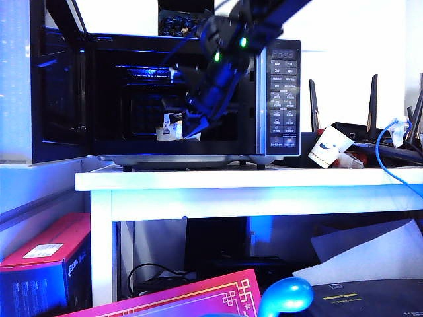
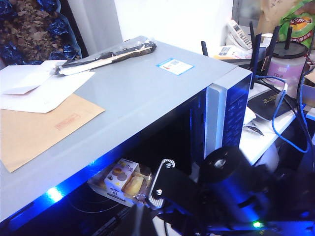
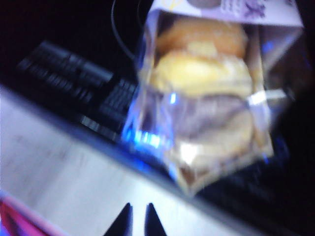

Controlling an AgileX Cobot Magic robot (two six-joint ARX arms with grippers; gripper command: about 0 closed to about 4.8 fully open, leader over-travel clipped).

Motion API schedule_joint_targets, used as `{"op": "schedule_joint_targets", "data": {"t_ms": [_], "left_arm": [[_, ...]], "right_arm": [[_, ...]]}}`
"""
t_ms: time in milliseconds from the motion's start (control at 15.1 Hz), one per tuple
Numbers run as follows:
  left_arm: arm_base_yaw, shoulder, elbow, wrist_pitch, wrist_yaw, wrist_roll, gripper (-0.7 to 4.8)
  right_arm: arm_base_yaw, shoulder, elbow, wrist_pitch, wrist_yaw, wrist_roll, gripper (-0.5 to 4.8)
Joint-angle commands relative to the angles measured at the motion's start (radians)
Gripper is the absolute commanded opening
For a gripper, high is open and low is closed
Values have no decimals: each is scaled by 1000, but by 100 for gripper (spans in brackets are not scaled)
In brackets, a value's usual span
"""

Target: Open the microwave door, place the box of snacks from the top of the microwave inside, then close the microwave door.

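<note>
The microwave [image 1: 277, 86] stands on a white table with its door [image 1: 59, 99] swung wide open to the left. The box of snacks [image 1: 170, 127] lies on the cavity floor near the front, a crinkly clear pack with yellow pastries [image 3: 206, 98], also seen under the microwave's top edge [image 2: 123, 179]. My right gripper [image 1: 193, 131] hangs at the cavity mouth just right of the pack. Its two dark tips [image 3: 138, 216] stand almost together with nothing between them, a little short of the pack. One of its fingers [image 2: 160, 179] shows close beside the pack. My left gripper is out of view.
A brown envelope [image 2: 44, 128], white papers [image 2: 39, 86] and a long black-and-white strip [image 2: 106, 56] lie on the microwave's top. A tipped paper cup [image 1: 328, 146], routers with antennas [image 1: 373, 99] and a blue cable [image 1: 383, 152] crowd the table [image 1: 251, 181] at right. Boxes sit below.
</note>
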Motion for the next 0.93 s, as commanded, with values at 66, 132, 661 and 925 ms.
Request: {"op": "schedule_joint_targets", "data": {"t_ms": [66,132,661,925], "left_arm": [[0,-4,3,8,2,0,-5],[0,-4,3,7,2,0,-5],[0,-4,3,-1,2,0,-5],[0,-7,4,-8,2,0,-5]], "right_arm": [[-3,34,3,141,-3,15,49],[-3,47,3,193,0,15,49],[-21,113,3,458,12,23,49],[-18,53,7,203,1,22,49]]}}
